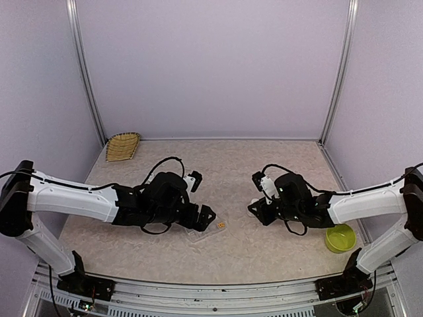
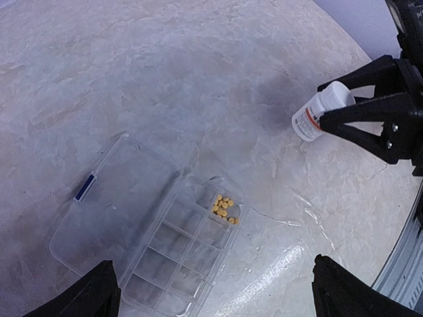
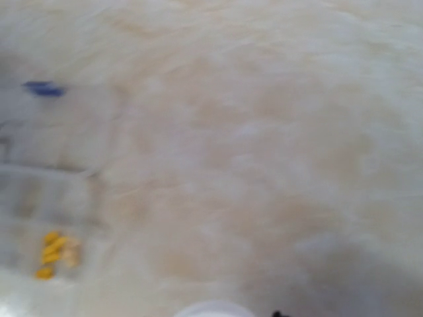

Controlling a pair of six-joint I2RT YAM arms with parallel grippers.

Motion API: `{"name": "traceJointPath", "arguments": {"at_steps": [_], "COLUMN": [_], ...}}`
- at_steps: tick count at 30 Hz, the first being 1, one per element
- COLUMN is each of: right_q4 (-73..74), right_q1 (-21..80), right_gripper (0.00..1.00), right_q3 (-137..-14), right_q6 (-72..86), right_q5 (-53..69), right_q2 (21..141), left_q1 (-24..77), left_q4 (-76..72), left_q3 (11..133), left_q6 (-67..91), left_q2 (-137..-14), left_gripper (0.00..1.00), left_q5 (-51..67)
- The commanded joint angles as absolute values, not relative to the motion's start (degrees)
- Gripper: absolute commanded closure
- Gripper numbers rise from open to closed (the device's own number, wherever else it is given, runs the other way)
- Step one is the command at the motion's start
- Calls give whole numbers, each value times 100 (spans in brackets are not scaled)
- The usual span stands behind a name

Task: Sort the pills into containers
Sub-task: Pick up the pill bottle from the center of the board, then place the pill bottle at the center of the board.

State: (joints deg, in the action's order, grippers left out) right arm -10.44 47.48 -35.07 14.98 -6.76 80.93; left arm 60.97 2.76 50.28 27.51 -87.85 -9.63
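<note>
A clear organizer box lies flat with its lid swung open, and in the top view it sits just past the left arm. Several orange-yellow pills fill one end cell of the containers; the other cells look bare. The pills also show as a small yellow patch and as a blur. My left gripper hangs open above the box, holding nothing. My right gripper is shut on a small white bottle, tilted above the table right of the box. The bottle's rim shows at the bottom of the blurred right wrist view.
A yellow-green bowl stands at the near right beside the right arm. A woven tray lies at the far left corner. Pale walls close in the marbled table on three sides.
</note>
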Motion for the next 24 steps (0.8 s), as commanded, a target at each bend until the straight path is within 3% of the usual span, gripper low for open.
{"name": "traceJointPath", "arguments": {"at_steps": [1,24], "right_q4": [-941,-1073], "right_q1": [5069,5467], "right_gripper": [78,73], "right_q3": [-3465,-3395], "right_q6": [1478,1461], "right_q5": [-820,-918], "right_q2": [8050,8734], "left_q1": [6135,6135], "left_q4": [351,317], "left_q3": [5294,5532], "left_q6": [2569,2407], "left_q2": [-8681,-8767], "left_gripper": [1,1], "left_q5": [-1087,-1097]}}
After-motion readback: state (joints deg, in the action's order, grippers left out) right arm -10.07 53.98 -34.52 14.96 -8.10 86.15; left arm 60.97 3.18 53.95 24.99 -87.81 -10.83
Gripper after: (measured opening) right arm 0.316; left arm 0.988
